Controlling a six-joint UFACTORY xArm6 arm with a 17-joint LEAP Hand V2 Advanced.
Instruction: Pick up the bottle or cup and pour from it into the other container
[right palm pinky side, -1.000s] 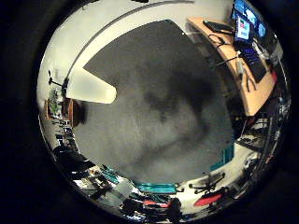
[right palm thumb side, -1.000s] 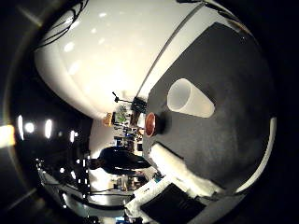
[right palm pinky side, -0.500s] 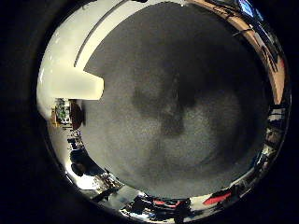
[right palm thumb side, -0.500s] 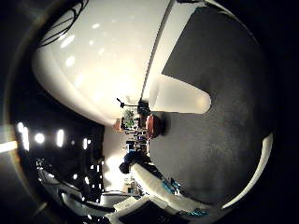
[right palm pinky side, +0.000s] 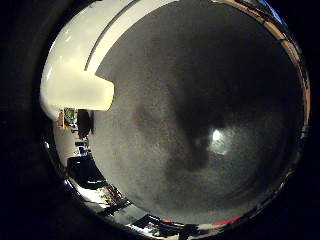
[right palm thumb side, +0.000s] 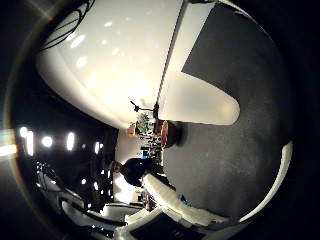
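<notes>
A white cup (right palm thumb side: 200, 100) stands on the dark grey table surface (right palm pinky side: 210, 80) near its edge. It fills a good part of the right thumb side palm view, so it is close to the palm. The right little finger side palm view shows the cup (right palm pinky side: 85, 92) at the side of the grey surface. A small red-brown container (right palm thumb side: 166, 131) sits just beside the cup. The hand's shadow (right palm pinky side: 180, 135) lies on the surface.
A pale, brightly lit wall rises past the table's edge. Dark room clutter and lamps (right palm thumb side: 45, 140) show far beyond the cup. A bright spot of light (right palm pinky side: 217, 140) lies on the grey surface.
Both views have shifted: the palm has come closer to the table and the cup, which now looks larger. The desk and chairs have slid to the rim of the little finger side view.
</notes>
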